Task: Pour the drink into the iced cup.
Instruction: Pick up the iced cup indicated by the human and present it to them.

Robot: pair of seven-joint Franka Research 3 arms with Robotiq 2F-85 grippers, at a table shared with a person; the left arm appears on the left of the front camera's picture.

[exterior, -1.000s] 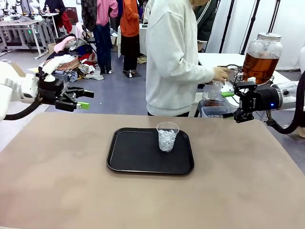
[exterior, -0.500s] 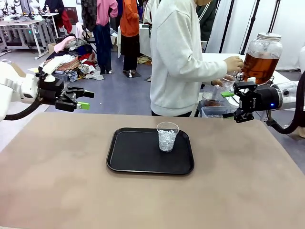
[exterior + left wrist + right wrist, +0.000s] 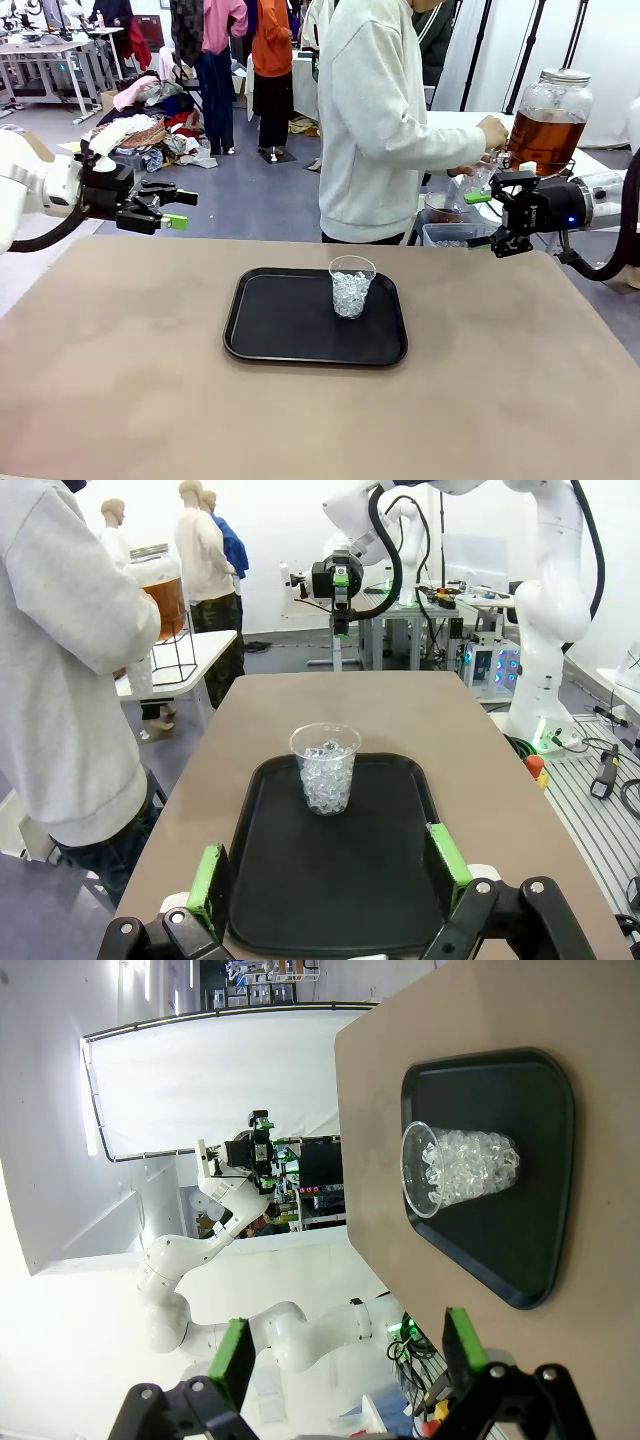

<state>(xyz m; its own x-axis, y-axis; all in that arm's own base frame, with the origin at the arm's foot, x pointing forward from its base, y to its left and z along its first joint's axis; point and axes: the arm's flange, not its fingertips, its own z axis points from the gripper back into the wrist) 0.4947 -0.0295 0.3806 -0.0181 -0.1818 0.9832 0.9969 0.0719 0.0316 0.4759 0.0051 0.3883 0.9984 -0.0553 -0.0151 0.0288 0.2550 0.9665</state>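
Jaws wide and empty on my left gripper (image 3: pixel 176 208), which hovers off the table (image 3: pixel 120 380) edge at 10 o'clock from the tray (image 3: pixel 270 325). My right gripper (image 3: pixel 482 218) is also wide and empty, at 2 o'clock from the tray, fingers pointing inward. The iced cup (image 3: pixel 352 287) stands upright on the black tray, toward its 1 o'clock corner, packed with ice. The drink (image 3: pixel 545 142) is in the lidded glass jar (image 3: pixel 556 95) on a side table (image 3: pixel 450 122), at 1 o'clock from the right gripper and well apart from the cup. The person's hand (image 3: pixel 492 132) is at the jar's 9 o'clock side. Something clear sits under it, maybe a cup, too blurred to tell.
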